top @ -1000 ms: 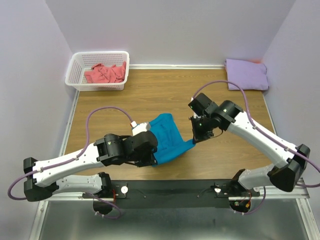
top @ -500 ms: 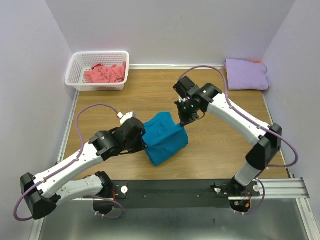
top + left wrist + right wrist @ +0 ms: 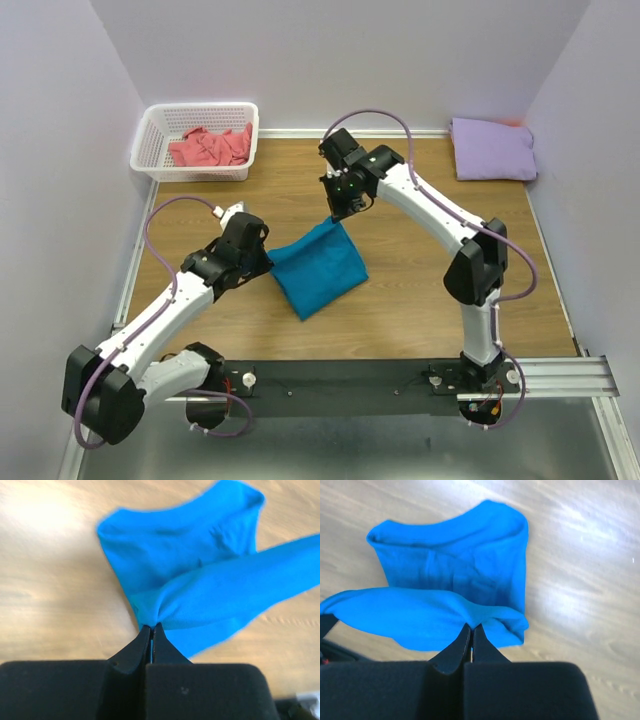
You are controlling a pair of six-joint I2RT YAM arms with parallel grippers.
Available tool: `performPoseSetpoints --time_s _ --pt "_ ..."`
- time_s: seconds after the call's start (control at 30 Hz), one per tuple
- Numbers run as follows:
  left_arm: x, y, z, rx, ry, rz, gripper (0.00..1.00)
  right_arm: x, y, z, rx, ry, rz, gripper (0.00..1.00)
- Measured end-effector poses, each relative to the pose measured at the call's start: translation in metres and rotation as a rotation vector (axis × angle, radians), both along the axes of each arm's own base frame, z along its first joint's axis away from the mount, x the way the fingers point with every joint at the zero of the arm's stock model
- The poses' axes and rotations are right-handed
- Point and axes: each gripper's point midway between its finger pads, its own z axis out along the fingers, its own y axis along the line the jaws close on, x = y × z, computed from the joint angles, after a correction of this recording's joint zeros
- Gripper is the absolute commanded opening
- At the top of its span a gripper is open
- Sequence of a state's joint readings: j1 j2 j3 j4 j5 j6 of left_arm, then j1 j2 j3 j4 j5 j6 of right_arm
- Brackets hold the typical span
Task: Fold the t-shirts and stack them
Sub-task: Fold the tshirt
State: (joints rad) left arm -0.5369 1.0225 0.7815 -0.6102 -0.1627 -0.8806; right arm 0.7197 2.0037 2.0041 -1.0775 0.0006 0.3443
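Pinching the teal shirt (image 3: 322, 270) by its far edge, left hand (image 3: 266, 262) and right hand (image 3: 335, 216) are each closed tight on cloth, stretching it at mid-frame; the rest lies on the bench (image 3: 420, 300). A fold seems underway; next, carry the held edge over evenly. Long axis apparently follows that edge, rising rightward. A lavender shirt (image 3: 492, 148) lies upper right.

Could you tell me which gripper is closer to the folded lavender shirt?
Right. The right gripper, pinching the far corner of the teal shirt, sits mid-table, left of the lavender shirt. The left gripper holds the opposite corner, farther left again.
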Motion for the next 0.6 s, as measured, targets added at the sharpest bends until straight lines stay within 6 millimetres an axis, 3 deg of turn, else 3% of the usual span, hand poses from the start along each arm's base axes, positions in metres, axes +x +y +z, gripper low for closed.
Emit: performPoseSetpoints --time_s 0.2,0.23,0.3,0.33,0.43,0.5,0.6 --pt "0.026 0.015 -0.027 0.051 -0.003 0.030 0.01 0.023 0.013 -0.038 -0.017 0.004 0.009 0.01" --pt "0.029 0.016 -0.030 0.057 -0.005 0.028 0.09 0.027 0.014 -0.046 -0.021 0.007 0.008 0.03" --pt "0.034 0.016 -0.036 0.067 -0.006 0.025 0.24 0.035 0.015 -0.058 -0.025 0.010 0.001 0.21" --pt "0.038 0.016 -0.039 0.077 -0.008 0.022 0.40 0.038 0.015 -0.066 -0.028 0.011 -0.003 0.33" --pt "0.046 0.018 -0.046 0.105 -0.012 0.031 0.65 0.045 0.012 -0.075 -0.034 0.007 -0.015 0.45" --pt "0.049 0.021 -0.046 0.119 -0.020 0.042 0.72 0.050 0.012 -0.073 -0.027 -0.009 -0.027 0.52" --pt "0.053 0.025 -0.037 0.130 -0.052 0.053 0.74 0.059 0.010 -0.063 -0.009 -0.060 -0.045 0.54"
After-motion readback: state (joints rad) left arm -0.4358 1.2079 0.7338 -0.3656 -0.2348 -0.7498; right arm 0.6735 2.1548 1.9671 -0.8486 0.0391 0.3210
